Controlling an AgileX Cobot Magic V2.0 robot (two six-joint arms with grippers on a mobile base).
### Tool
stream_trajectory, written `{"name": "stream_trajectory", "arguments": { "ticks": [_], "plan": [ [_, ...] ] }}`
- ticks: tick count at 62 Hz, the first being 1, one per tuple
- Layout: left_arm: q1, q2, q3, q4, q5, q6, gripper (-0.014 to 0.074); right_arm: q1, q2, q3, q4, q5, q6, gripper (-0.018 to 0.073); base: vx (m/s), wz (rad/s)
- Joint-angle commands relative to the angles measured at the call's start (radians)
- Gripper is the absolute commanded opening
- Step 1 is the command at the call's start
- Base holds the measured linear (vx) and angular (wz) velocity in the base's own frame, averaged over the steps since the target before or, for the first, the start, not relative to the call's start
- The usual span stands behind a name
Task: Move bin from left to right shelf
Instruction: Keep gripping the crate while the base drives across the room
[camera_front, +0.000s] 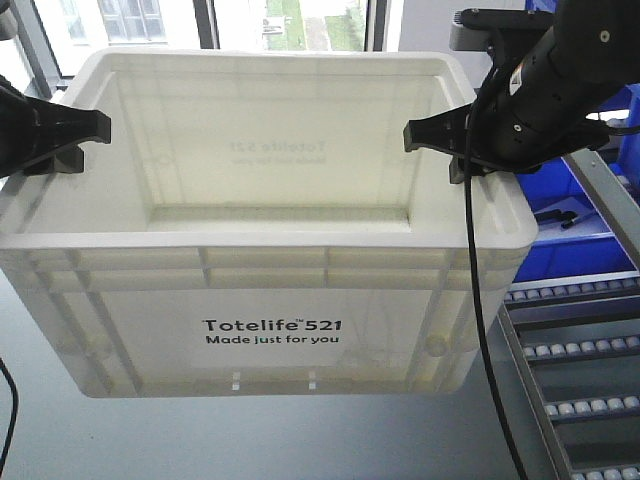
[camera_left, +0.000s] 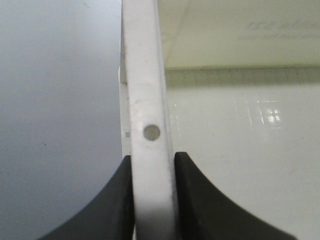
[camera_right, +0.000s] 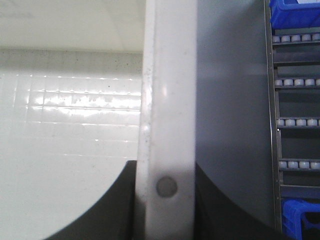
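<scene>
The white bin (camera_front: 270, 290) with black "Totelife 521" print fills the front view, held up over a grey floor. It is empty inside. My left gripper (camera_front: 85, 135) is shut on the bin's left rim (camera_left: 150, 100), one black finger on each side of the wall. My right gripper (camera_front: 440, 135) is shut on the bin's right rim (camera_right: 167, 100) in the same way. Each wrist view looks straight down along the clamped rim, with the bin's white floor on the inner side.
A shelf with grey roller tracks (camera_front: 570, 350) stands at the right, also seen as roller tracks (camera_right: 295, 120) in the right wrist view. Blue plastic bins (camera_front: 570, 220) sit on it behind my right arm. Windows are at the back.
</scene>
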Motion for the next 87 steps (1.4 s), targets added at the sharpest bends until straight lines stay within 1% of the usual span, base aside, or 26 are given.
{"name": "stream_trajectory", "arguments": {
  "ticks": [1, 53, 87],
  "plan": [
    [0.001, -0.042, -0.039, 0.027, -0.091, 0.015, -0.0006, -0.007, -0.053, -0.038, -0.07, -0.086, -0.003, 0.0022, 0.36, 0.07],
    [0.001, -0.042, -0.039, 0.027, -0.092, 0.015, -0.0006, -0.007, -0.053, -0.038, -0.07, -0.086, -0.003, 0.0022, 0.35, 0.02],
    [0.001, -0.042, -0.039, 0.027, -0.092, 0.015, -0.0006, -0.007, -0.053, -0.038, -0.07, -0.086, -0.003, 0.0022, 0.28, 0.02]
  ]
}}
